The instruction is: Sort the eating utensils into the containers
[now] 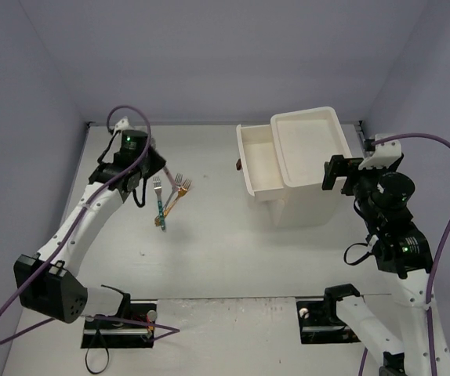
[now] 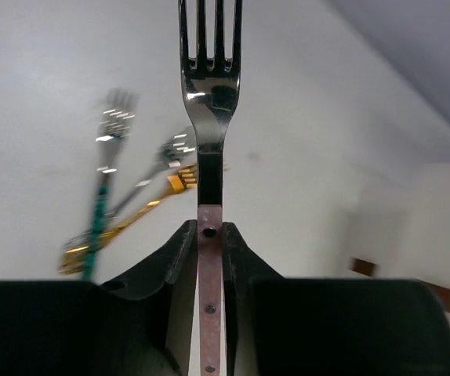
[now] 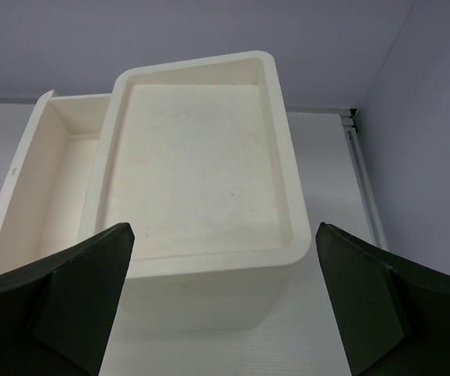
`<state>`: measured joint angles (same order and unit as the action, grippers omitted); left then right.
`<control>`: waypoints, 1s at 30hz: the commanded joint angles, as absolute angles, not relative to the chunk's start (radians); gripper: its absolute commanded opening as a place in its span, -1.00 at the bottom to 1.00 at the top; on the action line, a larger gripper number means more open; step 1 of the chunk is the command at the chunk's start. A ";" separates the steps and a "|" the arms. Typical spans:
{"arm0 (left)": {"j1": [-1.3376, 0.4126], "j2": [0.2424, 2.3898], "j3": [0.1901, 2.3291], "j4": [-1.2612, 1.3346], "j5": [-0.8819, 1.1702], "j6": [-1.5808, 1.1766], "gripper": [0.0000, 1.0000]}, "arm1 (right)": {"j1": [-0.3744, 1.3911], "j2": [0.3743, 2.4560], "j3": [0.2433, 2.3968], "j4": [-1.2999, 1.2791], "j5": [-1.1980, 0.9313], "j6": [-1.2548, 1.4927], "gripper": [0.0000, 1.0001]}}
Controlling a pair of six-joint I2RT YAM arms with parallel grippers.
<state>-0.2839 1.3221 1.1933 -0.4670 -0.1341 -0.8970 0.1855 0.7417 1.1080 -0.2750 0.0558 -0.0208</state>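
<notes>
Silver fork (image 2: 209,117) is sitting pinched in my left tool (image 2: 209,235), left of the drawer (image 1: 261,160); next, I judge, it is needing carrying over and releasing inside.

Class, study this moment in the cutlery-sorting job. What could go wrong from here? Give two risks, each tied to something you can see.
1. The left pincer grips the fork only by its handle, with most of its length sticking out, so it may swivel or slip in transit.
2. The open drawer is a long carry away, and its rim could catch the tines on entry.
</notes>
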 commanded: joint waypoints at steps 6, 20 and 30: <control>-0.555 1.560 1.601 -0.209 0.075 -0.944 -1.00 | 0.199 0.776 1.110 -0.219 0.087 -0.035 1.00; -0.720 1.896 1.983 -0.217 0.092 -0.991 -0.68 | 0.198 0.746 1.097 -0.231 0.107 -0.035 1.00; -0.752 1.771 1.888 -0.300 -0.030 -0.903 -0.11 | 0.199 0.764 1.102 -0.235 0.116 -0.053 1.00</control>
